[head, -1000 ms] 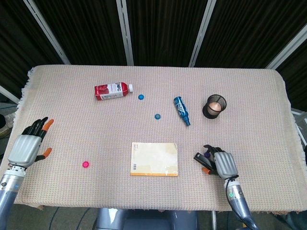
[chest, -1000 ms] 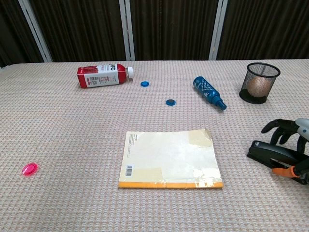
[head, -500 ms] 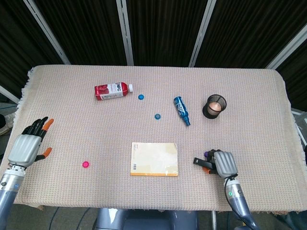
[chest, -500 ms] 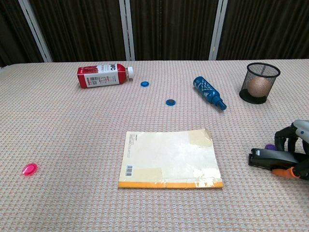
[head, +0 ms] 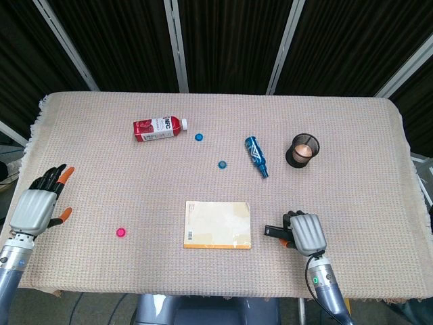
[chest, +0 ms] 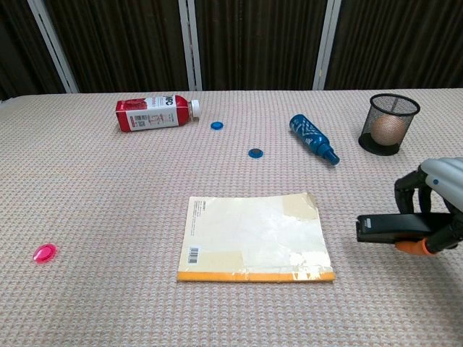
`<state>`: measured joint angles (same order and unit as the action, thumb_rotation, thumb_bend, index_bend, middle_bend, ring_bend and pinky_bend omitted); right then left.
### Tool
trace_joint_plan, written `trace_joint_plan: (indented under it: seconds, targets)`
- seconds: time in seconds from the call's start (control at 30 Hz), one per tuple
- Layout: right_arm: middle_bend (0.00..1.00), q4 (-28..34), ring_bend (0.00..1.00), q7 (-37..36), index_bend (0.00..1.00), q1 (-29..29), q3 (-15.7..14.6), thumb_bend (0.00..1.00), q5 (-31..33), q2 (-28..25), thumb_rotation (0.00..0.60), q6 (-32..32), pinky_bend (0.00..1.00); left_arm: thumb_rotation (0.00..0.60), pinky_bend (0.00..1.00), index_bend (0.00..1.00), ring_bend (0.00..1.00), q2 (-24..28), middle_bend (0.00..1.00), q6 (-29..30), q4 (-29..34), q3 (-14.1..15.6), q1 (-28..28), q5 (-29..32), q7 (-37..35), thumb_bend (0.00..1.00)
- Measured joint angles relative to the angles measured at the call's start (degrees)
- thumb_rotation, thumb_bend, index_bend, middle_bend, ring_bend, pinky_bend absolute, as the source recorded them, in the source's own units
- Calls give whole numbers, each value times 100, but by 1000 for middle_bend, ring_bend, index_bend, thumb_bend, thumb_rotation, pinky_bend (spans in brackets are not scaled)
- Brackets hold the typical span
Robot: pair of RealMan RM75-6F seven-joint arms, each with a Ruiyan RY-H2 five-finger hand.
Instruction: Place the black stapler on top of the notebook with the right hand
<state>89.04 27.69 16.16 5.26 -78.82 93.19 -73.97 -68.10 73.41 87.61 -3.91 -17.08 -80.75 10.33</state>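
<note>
The black stapler [chest: 383,227] is held level above the cloth by my right hand [chest: 432,204], whose fingers wrap around its rear; its front end points left toward the notebook. From the head view the stapler [head: 274,231] sticks out left of the right hand [head: 305,233], a short gap from the book's right edge. The cream notebook [chest: 253,237] with an orange spine lies flat at the table's front centre, also the notebook [head: 217,224]. My left hand [head: 40,205] rests open at the far left edge, holding nothing.
A red bottle [chest: 155,112] lies on its side at the back left. A blue bottle [chest: 312,137] lies near a black mesh cup [chest: 388,123]. Two blue caps [chest: 255,152] and a pink cap [chest: 45,252] sit on the woven cloth [head: 352,149].
My right hand closed around the stapler, lifted it off the cloth and carried it left toward the notebook. The left hand stayed put.
</note>
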Motion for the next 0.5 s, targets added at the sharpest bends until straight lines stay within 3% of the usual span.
trace_joint_plan:
  seconds: [0.3,0.5]
  targets:
    - [549,1191,526,734,724,286,73,167,72,-80,600,219,708,600,212,40,38,11,0,-1,-6,0,2,3,-37,295]
    - [549,1292,526,930,724,621,240,165,375,261,600,590,708,600,211,39,38,-9,0,-88,-27,4,-39,32,-10,296]
